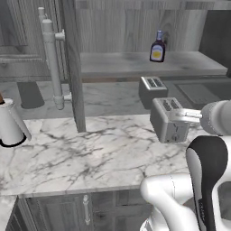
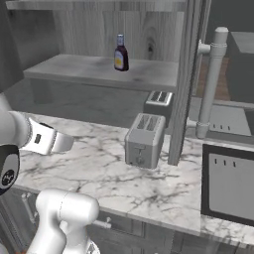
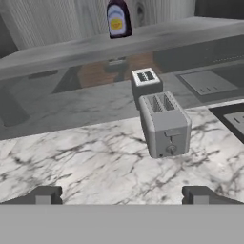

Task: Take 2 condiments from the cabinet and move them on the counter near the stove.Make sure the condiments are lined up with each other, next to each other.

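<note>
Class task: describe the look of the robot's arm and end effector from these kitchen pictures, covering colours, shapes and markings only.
The arm is glossy white with rounded, tubular links and a black joint band. A small round emblem marks a dark joint in the right base view. The end effector has two small, blocky dark-grey fingertips. No cables show.

sauce bottle (image 1: 157, 47) upright on cabinet shelf (image 1: 135, 64) | toaster (image 1: 168, 120) on counter (image 1: 90, 153)

tabletop (image 1: 90, 153): white veined marble, smooth
cabinet (image 1: 135, 22): grey wood grain, matt
toaster (image 1: 169, 119): grey metal, satin
bottle (image 1: 157, 47): glossy dark-purple
</note>
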{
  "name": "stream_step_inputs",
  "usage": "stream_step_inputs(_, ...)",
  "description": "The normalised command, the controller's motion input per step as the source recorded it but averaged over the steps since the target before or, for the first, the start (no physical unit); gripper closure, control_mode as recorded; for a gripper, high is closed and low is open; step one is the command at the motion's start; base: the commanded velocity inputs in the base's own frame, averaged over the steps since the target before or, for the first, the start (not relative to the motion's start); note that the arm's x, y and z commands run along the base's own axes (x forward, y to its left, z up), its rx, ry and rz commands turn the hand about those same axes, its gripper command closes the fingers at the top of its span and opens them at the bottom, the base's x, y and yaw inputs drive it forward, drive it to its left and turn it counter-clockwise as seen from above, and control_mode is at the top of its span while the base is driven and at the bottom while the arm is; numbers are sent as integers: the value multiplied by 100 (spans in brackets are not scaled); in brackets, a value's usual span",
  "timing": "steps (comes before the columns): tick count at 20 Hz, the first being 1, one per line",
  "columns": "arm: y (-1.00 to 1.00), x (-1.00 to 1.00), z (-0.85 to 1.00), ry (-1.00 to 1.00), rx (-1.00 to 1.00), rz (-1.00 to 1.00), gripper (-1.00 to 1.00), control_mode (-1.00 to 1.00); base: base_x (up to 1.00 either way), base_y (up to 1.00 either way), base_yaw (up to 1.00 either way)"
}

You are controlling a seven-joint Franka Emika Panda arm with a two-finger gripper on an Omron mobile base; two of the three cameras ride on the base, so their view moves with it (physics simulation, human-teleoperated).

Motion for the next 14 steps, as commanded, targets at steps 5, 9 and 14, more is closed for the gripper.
stream_step_inputs(5, -7, 0, 35, 0, 0, -1, -100, -100, 0, 0, 0)
stream_step_inputs(9, -8, 2, 59, 0, 0, -1, -100, -100, 0, 0, 0)
stream_step_inputs(14, -2, 12, 58, -2, 0, 0, -100, -100, 0, 0, 0)
